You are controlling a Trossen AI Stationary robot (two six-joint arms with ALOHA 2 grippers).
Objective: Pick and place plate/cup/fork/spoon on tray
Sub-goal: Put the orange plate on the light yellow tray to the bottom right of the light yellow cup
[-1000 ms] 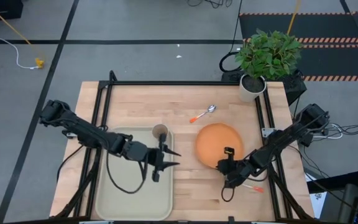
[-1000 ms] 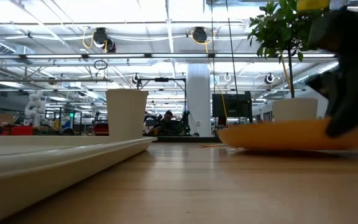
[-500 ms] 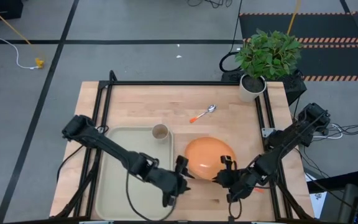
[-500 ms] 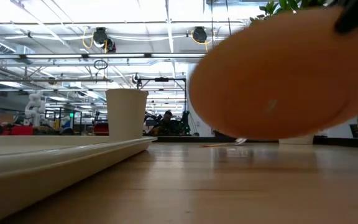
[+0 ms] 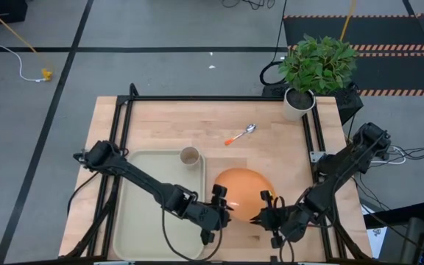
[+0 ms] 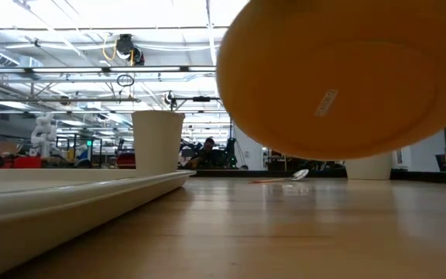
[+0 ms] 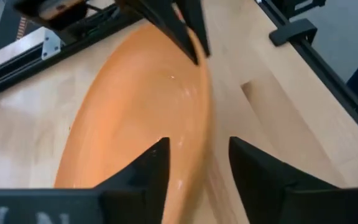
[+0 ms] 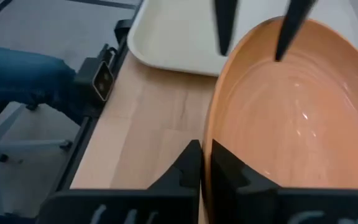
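The plate (image 5: 243,193) is lifted clear of the worktop (image 5: 271,154), tilted, just to the 3 o'clock side of the tray (image 5: 153,213); the low view shows its underside hanging in the air. The right claw (image 5: 265,215) is pinched tight on the rim at the plate's 4 o'clock edge. The left claw (image 5: 223,210) sits at the plate's 8 o'clock edge, its fingers (image 7: 148,171) spread either side of the rim and not closed on it. The cup (image 5: 189,156) stands upright at the tray's 1 o'clock corner. The spoon (image 5: 241,135) lies on the worktop at 12 o'clock from the plate, well apart from it.
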